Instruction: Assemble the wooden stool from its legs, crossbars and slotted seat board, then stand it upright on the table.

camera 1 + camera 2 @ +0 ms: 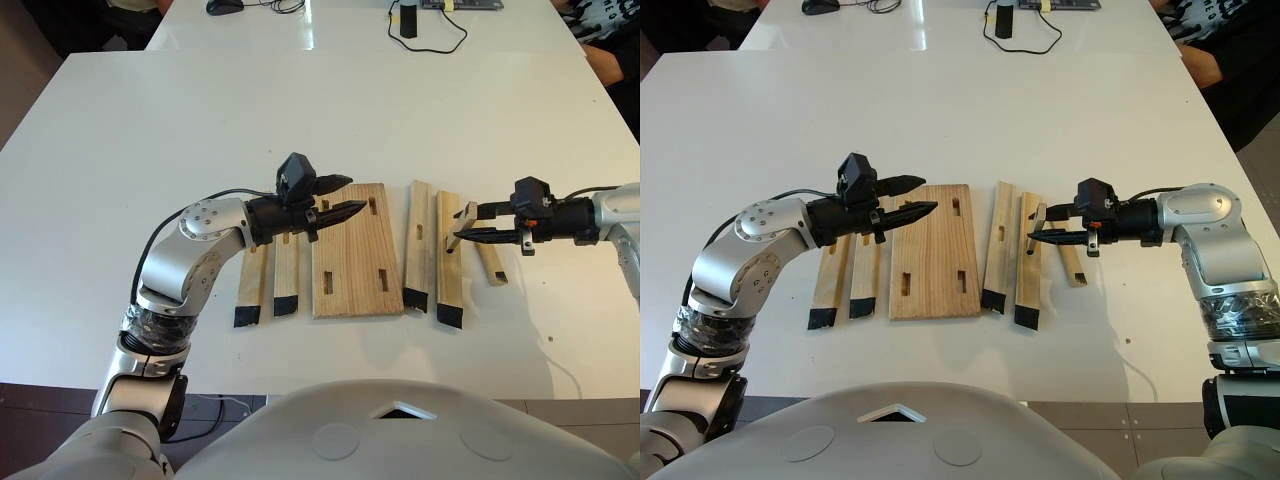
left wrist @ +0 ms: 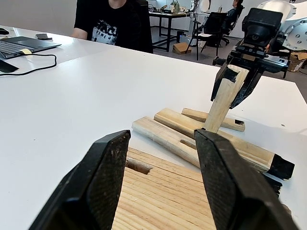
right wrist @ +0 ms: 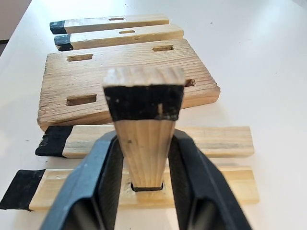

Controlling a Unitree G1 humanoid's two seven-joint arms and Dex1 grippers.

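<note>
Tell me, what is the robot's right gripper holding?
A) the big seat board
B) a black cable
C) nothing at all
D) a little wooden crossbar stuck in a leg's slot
D: the right gripper is shut on the crossbar, whose lower end sits in the slot of a leg.

At the centre of the frame the right gripper (image 3: 144, 143) has its fingers (image 3: 96, 177) clamped on a black-tipped crossbar (image 3: 144, 124), whose lower end sits in the slot of a leg (image 3: 230, 187) lying on the desk (image 3: 273, 72). Beyond lie a second leg (image 3: 216, 141), the seat board (image 3: 124, 62) and two more legs (image 3: 124, 34)
</note>
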